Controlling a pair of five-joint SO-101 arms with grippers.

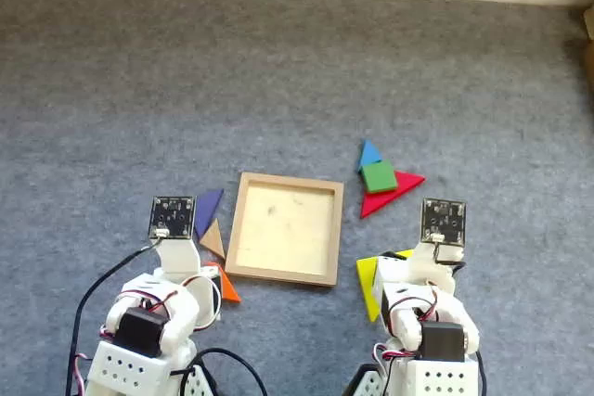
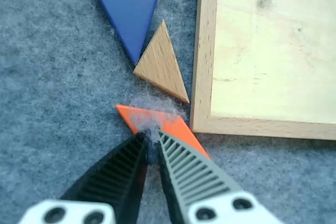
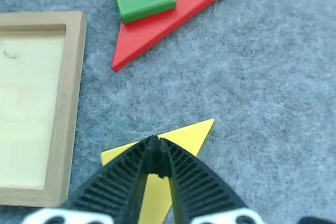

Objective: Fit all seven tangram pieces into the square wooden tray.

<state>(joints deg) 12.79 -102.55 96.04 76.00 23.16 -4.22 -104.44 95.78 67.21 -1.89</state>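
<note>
The square wooden tray (image 1: 283, 275) lies empty at the middle of the grey carpet. To its left lie a dark blue triangle (image 1: 208, 203), a wooden triangle (image 1: 213, 238) and an orange piece (image 1: 227, 287). My left gripper (image 2: 152, 142) is shut, its tips just over the orange piece (image 2: 168, 124) by the tray's near left corner (image 2: 202, 121). To the tray's right a green square (image 1: 379, 176) rests partly on a red triangle (image 1: 401, 188), with a light blue triangle (image 1: 369, 153) behind them. My right gripper (image 3: 155, 144) is shut above a yellow triangle (image 3: 189, 134).
Both arm bases stand at the near edge of the carpet, the left one (image 1: 148, 336) and the right one (image 1: 427, 345). Open carpet stretches beyond the tray toward the far wall. A black cable (image 1: 93, 299) loops beside the left base.
</note>
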